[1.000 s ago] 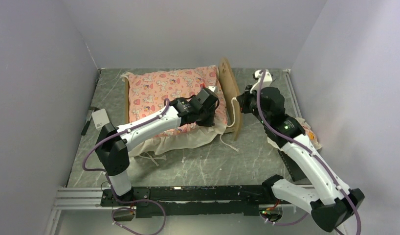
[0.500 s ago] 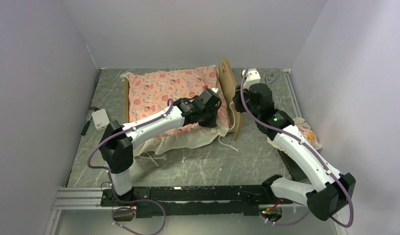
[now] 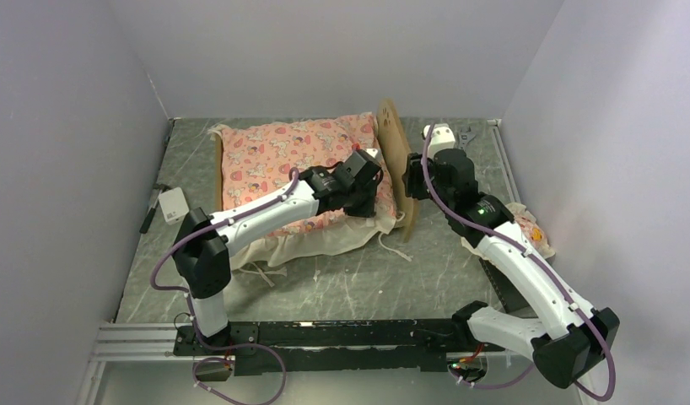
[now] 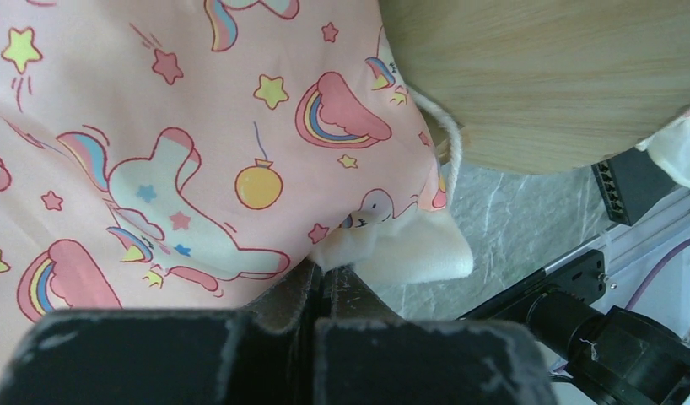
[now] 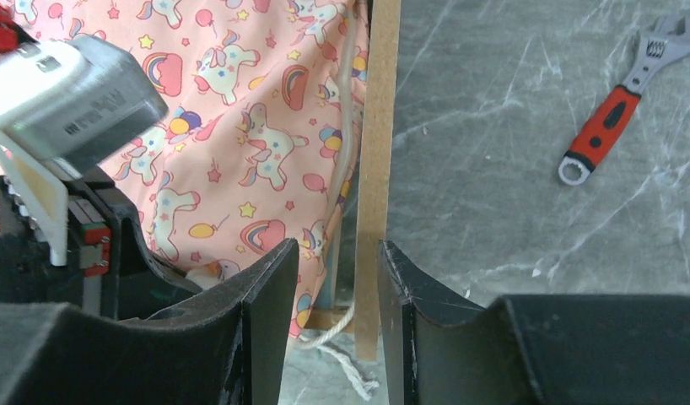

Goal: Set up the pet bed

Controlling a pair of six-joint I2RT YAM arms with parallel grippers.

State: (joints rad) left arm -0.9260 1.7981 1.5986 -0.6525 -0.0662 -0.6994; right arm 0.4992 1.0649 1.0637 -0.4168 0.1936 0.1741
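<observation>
While left gripper (image 4: 320, 274) pinches ruffled cartoon-print mattress (image 4: 156, 126) | right gripper (image 5: 337, 253) spread astride flat wooden pet bed (image 5: 377, 126) headboard

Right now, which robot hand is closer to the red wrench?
Right. The right gripper straddles the headboard, with the wrench on the table past it; the left gripper pinches the pink mattress on the headboard's far side.

One pet bed (image 3: 394, 139), one mattress (image 3: 274, 156), one wrench (image 5: 624, 105)
</observation>
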